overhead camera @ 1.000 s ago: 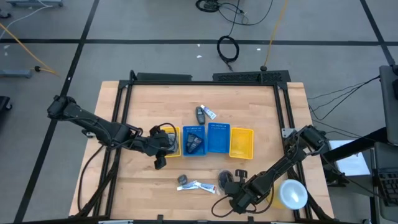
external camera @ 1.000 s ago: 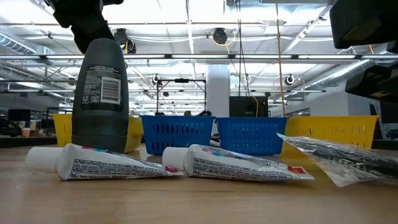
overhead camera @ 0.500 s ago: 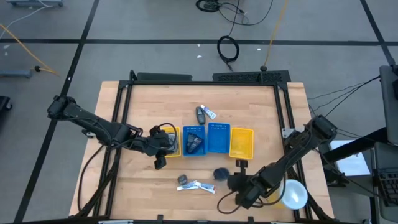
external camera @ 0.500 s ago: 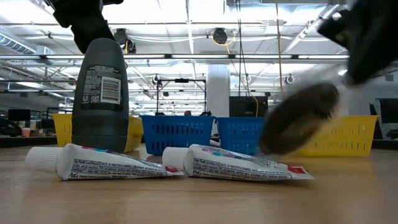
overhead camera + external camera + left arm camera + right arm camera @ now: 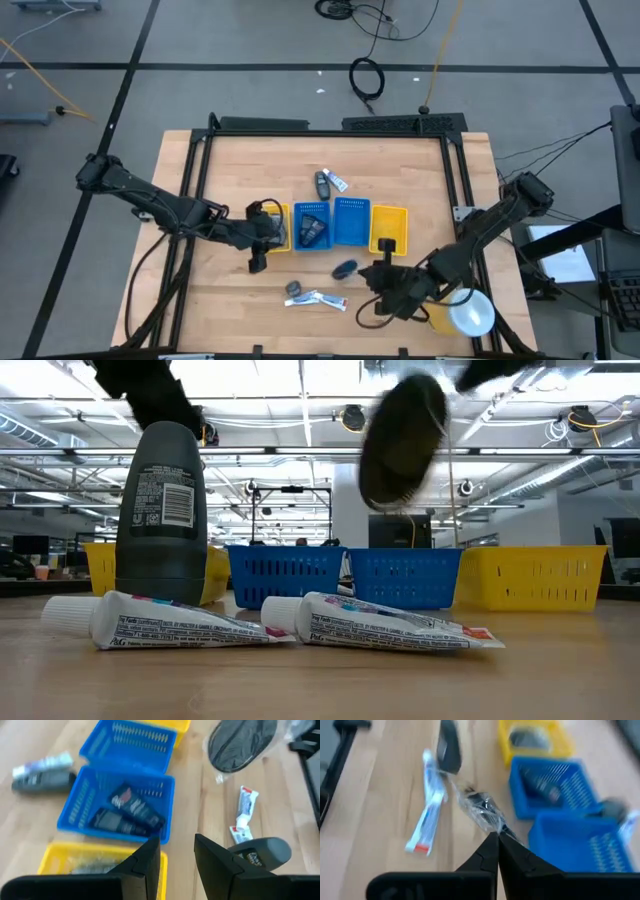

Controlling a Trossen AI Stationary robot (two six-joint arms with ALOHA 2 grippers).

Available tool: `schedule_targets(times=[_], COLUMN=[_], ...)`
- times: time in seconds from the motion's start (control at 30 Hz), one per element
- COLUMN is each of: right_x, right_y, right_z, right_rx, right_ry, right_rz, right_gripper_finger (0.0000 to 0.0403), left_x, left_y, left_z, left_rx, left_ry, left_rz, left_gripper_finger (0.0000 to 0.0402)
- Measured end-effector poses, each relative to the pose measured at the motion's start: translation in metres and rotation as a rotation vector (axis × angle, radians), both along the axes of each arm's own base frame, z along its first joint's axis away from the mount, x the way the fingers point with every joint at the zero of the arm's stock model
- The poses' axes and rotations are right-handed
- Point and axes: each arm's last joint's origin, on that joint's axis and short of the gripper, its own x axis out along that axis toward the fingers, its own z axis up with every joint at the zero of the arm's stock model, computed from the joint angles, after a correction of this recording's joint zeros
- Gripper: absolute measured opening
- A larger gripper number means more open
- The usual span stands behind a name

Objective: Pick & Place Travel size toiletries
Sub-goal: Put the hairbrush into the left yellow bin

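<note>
- The right tool (image 5: 372,272) is closed, its fingertips (image 5: 496,840) pinching the clear plastic wrapper of a grey mesh pad (image 5: 345,269), which hangs in the air above the desk (image 5: 240,180).
- In the low view the pad (image 5: 402,428) is well above the baskets, near the two blue baskets (image 5: 332,224) and the yellow basket (image 5: 389,229) on the right.
- Two white tubes (image 5: 318,299) lie on the desk near its front edge, just beside a dark bottle (image 5: 294,289) standing upright.
- Another dark bottle and a tube (image 5: 328,182) lie behind the blue baskets.
- The left blue basket (image 5: 116,805) holds two dark bottles.
- The left tool (image 5: 266,228) hovers by the yellow basket (image 5: 279,229) on the left, its fingers (image 5: 145,862) a little apart and empty.
</note>
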Motion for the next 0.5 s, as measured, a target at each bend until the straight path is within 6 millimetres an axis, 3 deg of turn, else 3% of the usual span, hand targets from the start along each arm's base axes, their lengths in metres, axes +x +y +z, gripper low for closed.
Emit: schedule_targets(times=[0.23, 0.5], right_x=[0.018, 0.044], right_y=[-0.024, -0.056], right_z=[0.026, 0.040], right_rx=[-0.038, -0.074], right_ry=[-0.152, -0.258], right_rz=[0.006, -0.012], right_gripper_finger=[0.0000, 0.0000], left_x=[0.009, 0.016], left_y=[-0.003, -0.006], left_z=[0.011, 0.024], left_rx=[0.159, 0.287], left_ry=[-0.141, -0.287], left_rz=[-0.163, -0.257], left_gripper_finger=[0.0122, 0.0122])
